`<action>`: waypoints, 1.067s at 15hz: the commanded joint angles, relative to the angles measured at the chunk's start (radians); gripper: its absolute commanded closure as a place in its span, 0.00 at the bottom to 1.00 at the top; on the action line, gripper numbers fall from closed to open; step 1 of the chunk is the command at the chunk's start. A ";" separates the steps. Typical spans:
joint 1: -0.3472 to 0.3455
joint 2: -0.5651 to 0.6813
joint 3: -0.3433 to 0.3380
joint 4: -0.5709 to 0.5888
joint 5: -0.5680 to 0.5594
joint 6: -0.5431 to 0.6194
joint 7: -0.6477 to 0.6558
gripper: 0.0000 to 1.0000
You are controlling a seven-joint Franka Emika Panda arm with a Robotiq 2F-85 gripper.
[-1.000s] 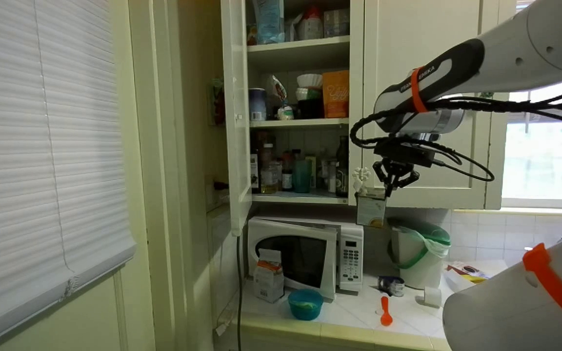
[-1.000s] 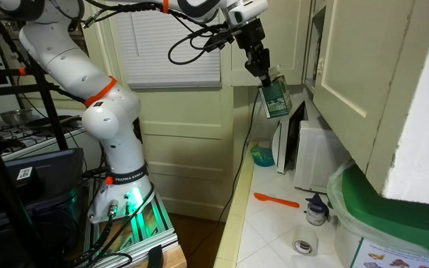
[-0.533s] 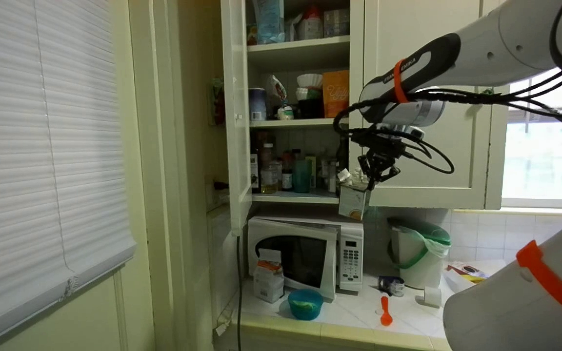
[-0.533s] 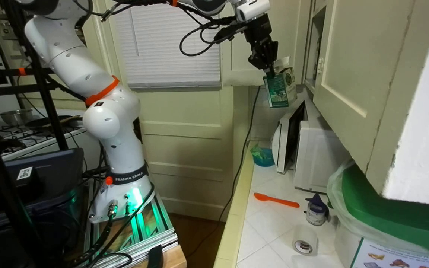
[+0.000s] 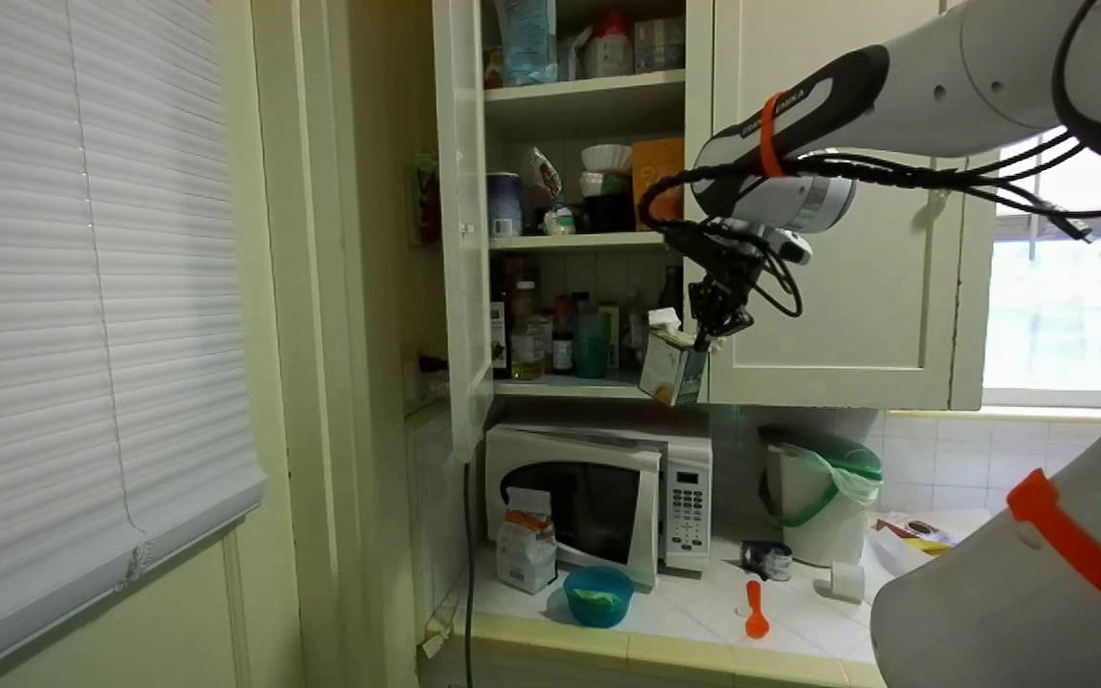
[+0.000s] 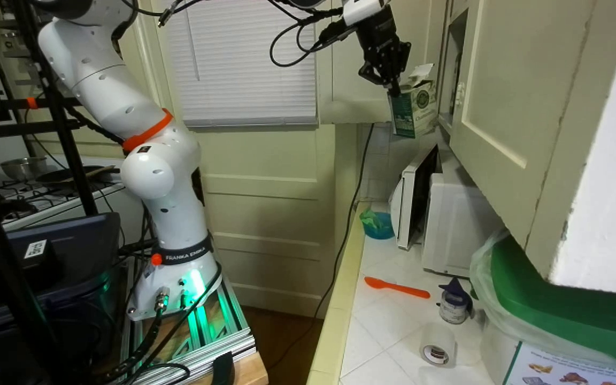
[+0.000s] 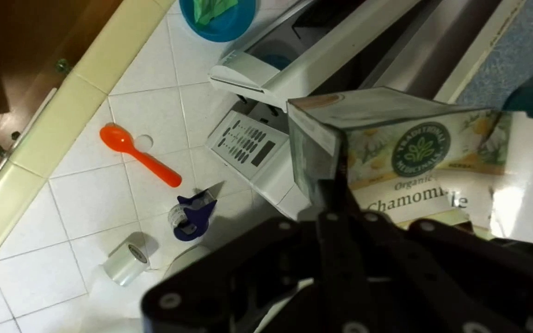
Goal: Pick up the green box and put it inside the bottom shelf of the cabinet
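The green box is an open-topped tea carton with a white flap sticking up. It hangs tilted in the air before the right end of the cabinet's bottom shelf. My gripper is shut on one side wall of the box near its top edge. In an exterior view the gripper holds the box above the microwave's front. In the wrist view the box shows its chamomile label beyond the gripper. The blue-grey shelf surface lies past it; the box hides part of it.
Dark bottles and a teal cup line the bottom shelf. The cabinet door stands open at its left; a closed door is at its right. The microwave, a bowl and an orange spoon are below.
My gripper has carried the box left and up in one exterior view, and right and up in the other, closer to the cabinet opening. The box has turned and stays held.
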 commanded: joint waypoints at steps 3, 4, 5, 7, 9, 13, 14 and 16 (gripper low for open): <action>0.022 0.061 0.005 0.074 0.006 0.067 0.195 1.00; 0.026 0.078 0.006 0.092 0.001 0.077 0.222 1.00; 0.029 0.095 0.008 0.109 -0.005 0.084 0.247 1.00; 0.032 0.135 0.011 0.150 -0.020 0.092 0.302 1.00; 0.039 0.177 0.008 0.196 -0.029 0.079 0.346 1.00; 0.048 0.249 0.005 0.275 -0.062 0.061 0.450 1.00; 0.051 0.262 0.004 0.290 -0.075 0.055 0.477 1.00; 0.057 0.292 0.001 0.321 -0.110 0.045 0.533 1.00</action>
